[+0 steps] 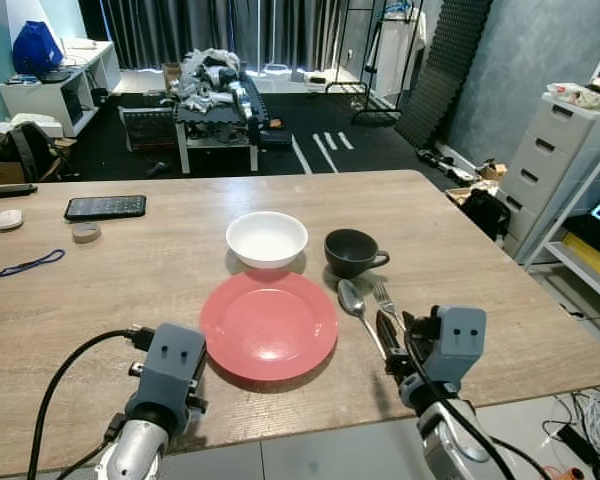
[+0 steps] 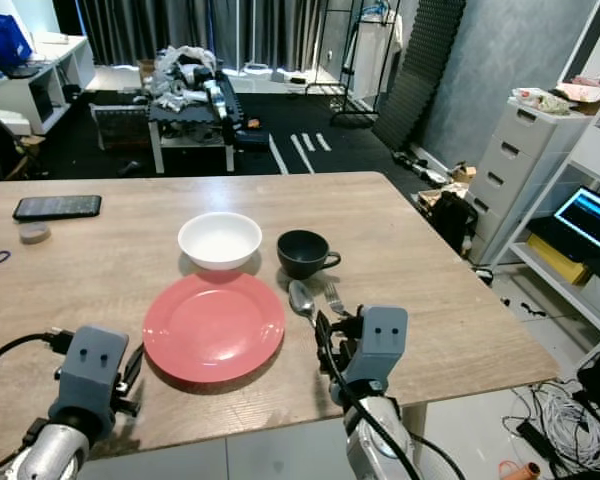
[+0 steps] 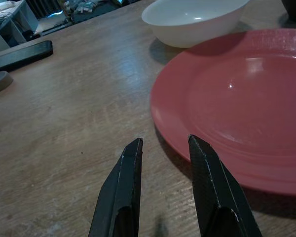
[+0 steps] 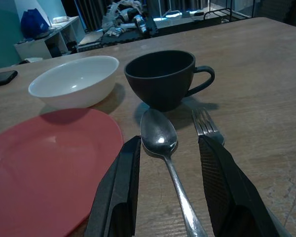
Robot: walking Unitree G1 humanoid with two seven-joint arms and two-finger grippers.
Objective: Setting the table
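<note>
Head view: I count one red plate (image 1: 268, 325), one white bowl (image 1: 266, 239), one black cup (image 1: 352, 252), one spoon (image 1: 357, 306), one fork (image 1: 385, 298).
Left wrist: left gripper (image 3: 164, 145) jaws apart beside plate.
Right wrist: right gripper (image 4: 168, 144) jaws apart astride spoon; fork handle hidden.

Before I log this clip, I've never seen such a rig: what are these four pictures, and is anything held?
A humanoid robot stands at a wooden table. Two pictures come from its head cameras, two from wrist cameras looking along each gripper's black fingers. On the table lie a red plate, white bowl, black cup, spoon and fork, plus a phone. The left gripper is open beside the plate; the right gripper is open, a finger on each side of the spoon. Nothing is held.
</note>
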